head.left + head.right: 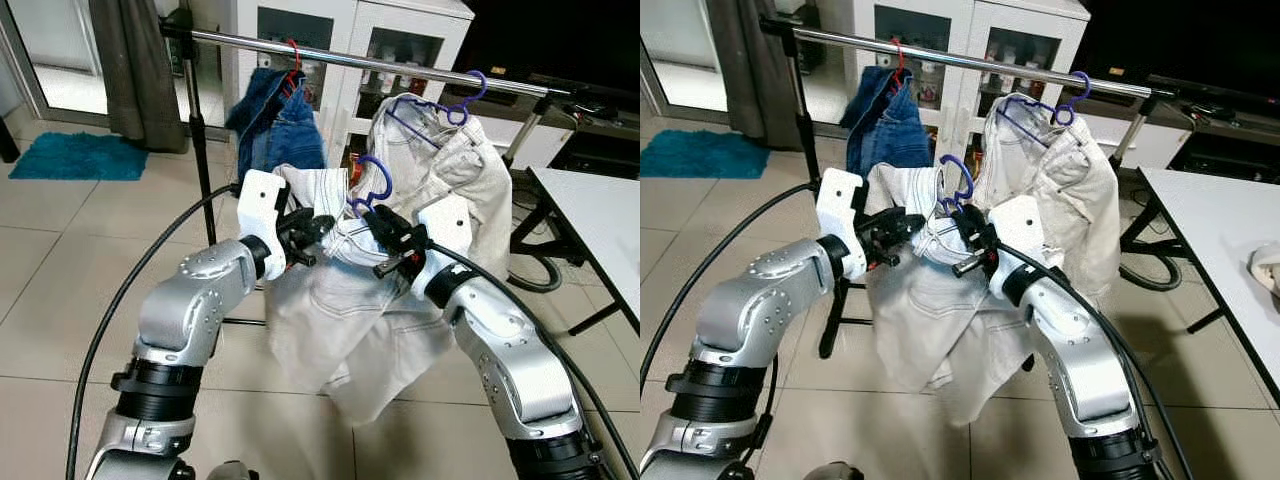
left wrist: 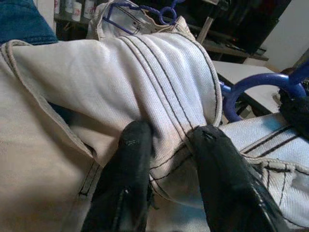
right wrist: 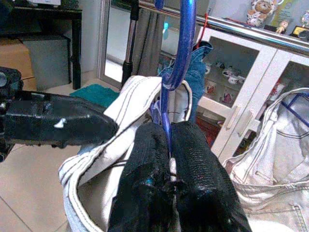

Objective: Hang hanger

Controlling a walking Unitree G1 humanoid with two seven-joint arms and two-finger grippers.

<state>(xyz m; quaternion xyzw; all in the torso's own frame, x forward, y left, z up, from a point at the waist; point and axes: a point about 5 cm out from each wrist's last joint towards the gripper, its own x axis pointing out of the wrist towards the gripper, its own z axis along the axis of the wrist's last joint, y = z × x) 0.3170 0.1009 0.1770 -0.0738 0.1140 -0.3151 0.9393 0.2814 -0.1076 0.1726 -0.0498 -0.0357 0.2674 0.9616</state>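
A blue plastic hanger carries cream jeans and is held in front of me, below the chrome rail. My right gripper is shut on the hanger's neck, just under its hook. On the left, my left gripper is open at the jeans' waistband, with its fingers apart. The hook points up, well short of the rail.
On the rail hang a second pair of cream jeans on a blue hanger and blue denim on a red hanger. A white cabinet stands behind, a white table at right, and a teal rug at left.
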